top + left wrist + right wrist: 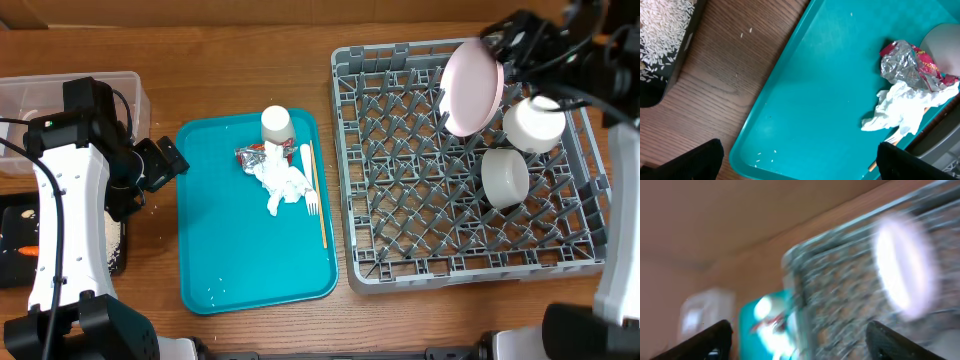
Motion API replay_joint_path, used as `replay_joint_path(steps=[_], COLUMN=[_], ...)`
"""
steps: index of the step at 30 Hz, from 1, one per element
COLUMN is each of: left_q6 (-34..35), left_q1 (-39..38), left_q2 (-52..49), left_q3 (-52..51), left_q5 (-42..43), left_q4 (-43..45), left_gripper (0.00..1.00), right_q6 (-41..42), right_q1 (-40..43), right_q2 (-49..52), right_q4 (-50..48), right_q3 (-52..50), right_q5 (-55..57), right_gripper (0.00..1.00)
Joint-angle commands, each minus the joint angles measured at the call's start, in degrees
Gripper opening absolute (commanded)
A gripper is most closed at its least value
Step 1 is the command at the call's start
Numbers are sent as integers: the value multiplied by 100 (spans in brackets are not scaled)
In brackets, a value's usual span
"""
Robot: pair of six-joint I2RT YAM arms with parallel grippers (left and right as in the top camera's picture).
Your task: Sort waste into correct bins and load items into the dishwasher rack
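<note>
Wood surface [250, 60] carries the rack [345, 180], where the plate [472, 85] stands on edge at its far side, and the right end effector [807, 342], seemingly spread apart in a blurred view, could clip and topple it.

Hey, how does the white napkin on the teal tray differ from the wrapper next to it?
The napkin is plain white and matte; the wrapper is red and silver, shiny. The napkin spreads wider than the wrapper. Both are crumpled and lie touching on the teal tray.
</note>
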State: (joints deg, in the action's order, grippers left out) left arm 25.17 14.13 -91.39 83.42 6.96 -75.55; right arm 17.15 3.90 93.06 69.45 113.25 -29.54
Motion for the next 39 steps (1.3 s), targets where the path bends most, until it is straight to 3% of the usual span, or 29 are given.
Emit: replay_joint_path(steps=[1, 4, 16, 31, 39], left_q6=[59, 59, 59, 59, 59], left_q1=[9, 9, 9, 7, 9], left_q2=[76, 76, 76, 76, 76], left_q3=[103, 103, 103, 103, 103], left_q5=[-55, -57, -57, -55, -57], left_q4=[0, -2, 0, 0, 0], left_gripper=[100, 100, 100, 100, 100], right_q6=[-568, -564, -540, -544, -120], right_q1=[-656, -1346, -3353, -3967, -4395], right_q2=[-37, 20, 586, 1427, 1843], right_q4=[186, 221, 24, -79, -195], right_q3=[26, -55, -195, -195, -197], right_q5=[-603, -120, 511, 518, 1587], right_gripper=[94, 100, 100, 100, 100])
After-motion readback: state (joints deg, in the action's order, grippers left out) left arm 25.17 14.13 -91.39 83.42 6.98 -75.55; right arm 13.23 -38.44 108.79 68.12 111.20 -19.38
